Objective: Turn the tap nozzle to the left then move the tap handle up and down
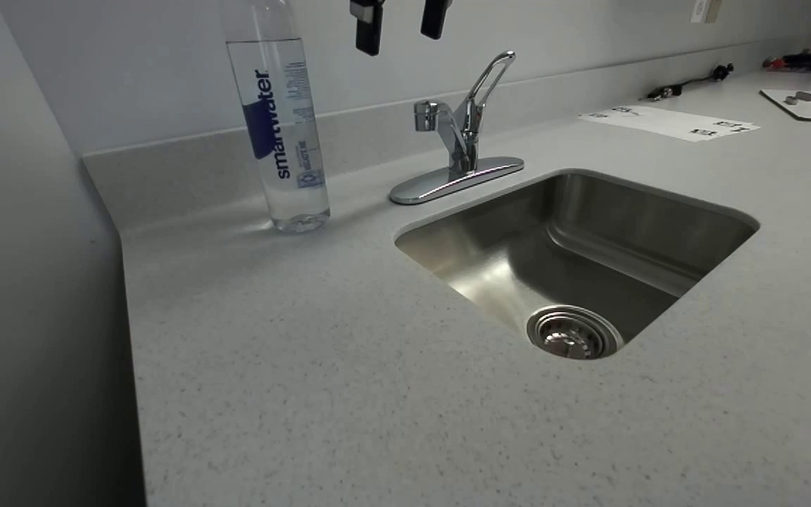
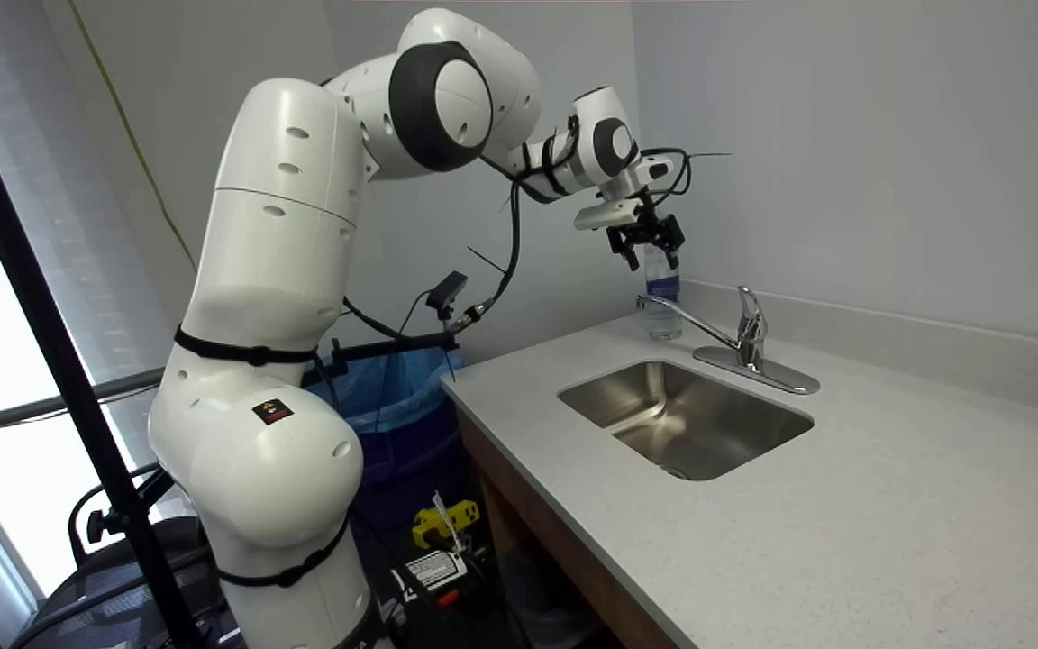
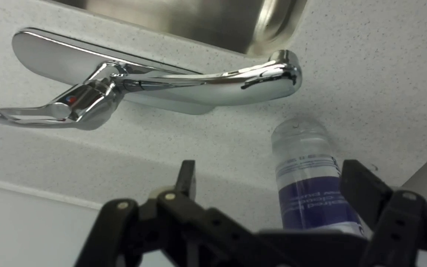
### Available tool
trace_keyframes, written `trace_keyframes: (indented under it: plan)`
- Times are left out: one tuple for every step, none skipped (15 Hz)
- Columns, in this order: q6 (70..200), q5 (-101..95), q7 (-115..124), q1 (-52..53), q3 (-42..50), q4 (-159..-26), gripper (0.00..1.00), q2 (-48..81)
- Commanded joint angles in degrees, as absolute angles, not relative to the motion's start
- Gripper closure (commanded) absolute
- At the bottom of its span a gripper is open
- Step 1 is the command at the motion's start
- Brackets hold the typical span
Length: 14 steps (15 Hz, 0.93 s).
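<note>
End effector (image 1: 400, 42) — tap (image 1: 472, 128) below, to one side, apart

In an exterior view, the top edge cuts the bottle (image 1: 279, 134) short at upper left and leaves only the tips of the gripper (image 1: 401, 41). Little gray things (image 1: 805, 96) at upper right are too small to name. The wrist view's top edge cuts off part of the sink (image 3: 184, 18).
</note>
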<state>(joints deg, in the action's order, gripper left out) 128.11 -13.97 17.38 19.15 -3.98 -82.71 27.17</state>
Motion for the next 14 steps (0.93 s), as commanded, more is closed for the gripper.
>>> trace_keyframes:
  plan:
    - [129.16, -14.35, 15.37, 16.52, -2.62, -88.49, 0.00, 21.44]
    - [129.25, -14.23, 14.87, 15.67, -2.25, -89.38, 0.00, 20.37]
    - [129.42, -13.92, 14.16, 14.63, -1.98, -90.01, 0.00, 19.55]
    - [129.36, -13.73, 13.42, 13.49, -1.67, -90.54, 0.00, 18.48]
    - [129.40, -13.55, 12.76, 12.46, -1.45, -90.82, 0.00, 17.97]
    - [129.15, -13.53, 12.47, 11.79, -1.36, -90.62, 0.00, 17.82]
    - [128.97, -13.76, 12.21, 11.15, -1.20, -90.34, 0.00, 17.59]
    - [129.12, -13.35, 11.25, 10.05, -1.08, -90.32, 0.00, 17.44]
    - [128.87, -13.12, 10.69, 9.32, -0.98, -90.00, 0.00, 17.39]
    - [128.70, -12.94, 10.20, 8.74, -0.93, -89.78, 0.00, 17.42]
    - [128.76, -12.83, 9.53, 8.11, -0.87, -89.42, 0.00, 17.82]
    - [128.79, -12.72, 8.86, 7.55, -0.84, -89.31, 0.00, 18.06]
    - [128.51, -12.40, 8.08, 6.99, -0.86, -88.87, 0.00, 18.61]
    - [128.41, -13.22, 9.89, 8.22, -1.31, -89.16, 0.00, 18.99]
